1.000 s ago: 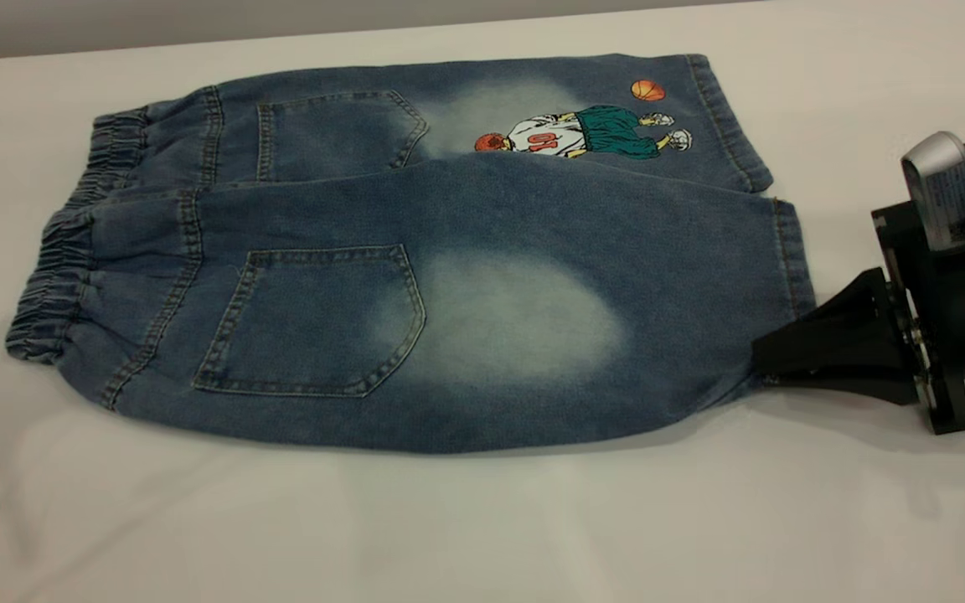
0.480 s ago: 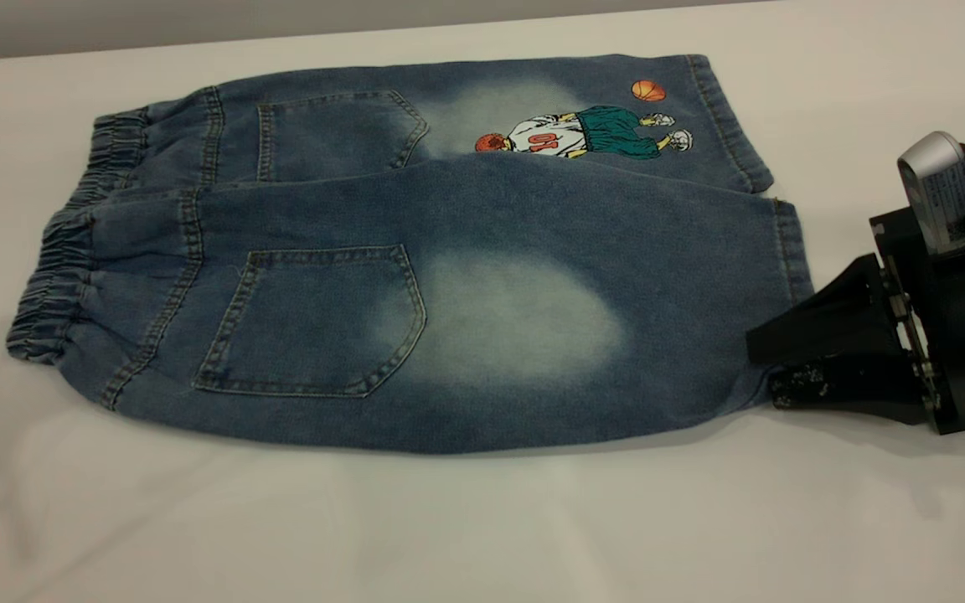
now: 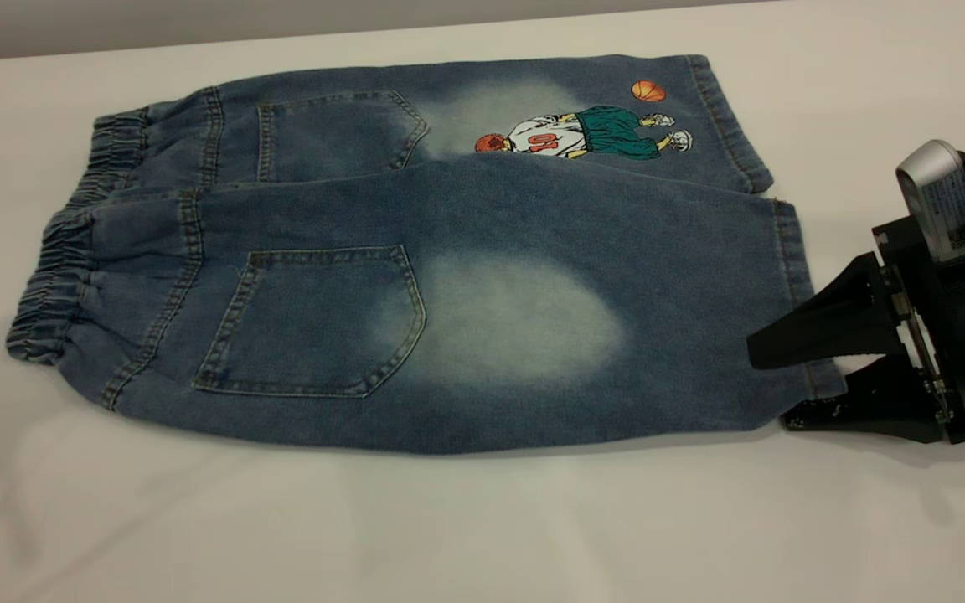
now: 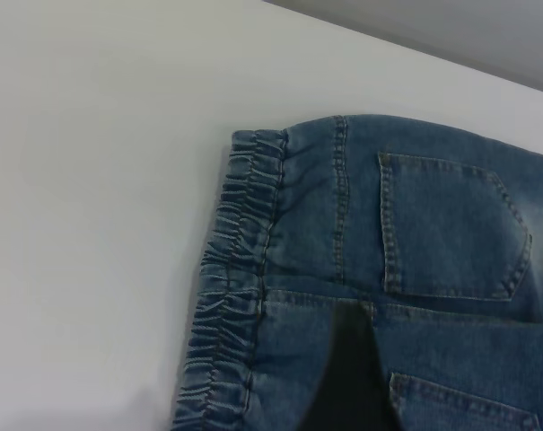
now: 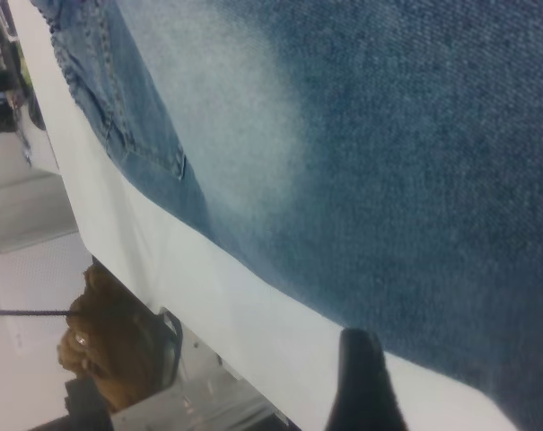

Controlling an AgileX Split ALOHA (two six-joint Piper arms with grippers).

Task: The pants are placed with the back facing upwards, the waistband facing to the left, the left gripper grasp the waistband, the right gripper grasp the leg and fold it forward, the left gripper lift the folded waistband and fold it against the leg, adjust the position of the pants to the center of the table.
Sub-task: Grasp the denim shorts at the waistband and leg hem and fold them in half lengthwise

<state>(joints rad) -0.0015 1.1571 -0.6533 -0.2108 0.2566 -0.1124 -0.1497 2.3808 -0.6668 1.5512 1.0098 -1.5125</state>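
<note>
1. The pants (image 3: 415, 276) lie flat on the worktop (image 3: 482, 519), back side up, with the waistband (image 3: 55, 285) toward the exterior view's left and the hems toward its right.
2. The leg (image 3: 533, 335) with the pale patch lies nearer the camera; the printed leg (image 3: 583, 126) lies beyond it, partly overlapped.
3. The right gripper (image 3: 792, 394) sits at the near leg's hem, low on the worktop. Its jaws are spread, one above the hem corner and one below it at the worktop, with the denim edge between them but not pinched.
4. The right wrist view shows the leg's pale patch (image 5: 226, 117) close up and one dark finger (image 5: 361, 386) beside the fabric's edge.
5. The left gripper shows only as a dark blur (image 4: 347, 377) over the denim near the waistband (image 4: 231, 296); whether its jaws are spread or together I cannot tell.
</note>
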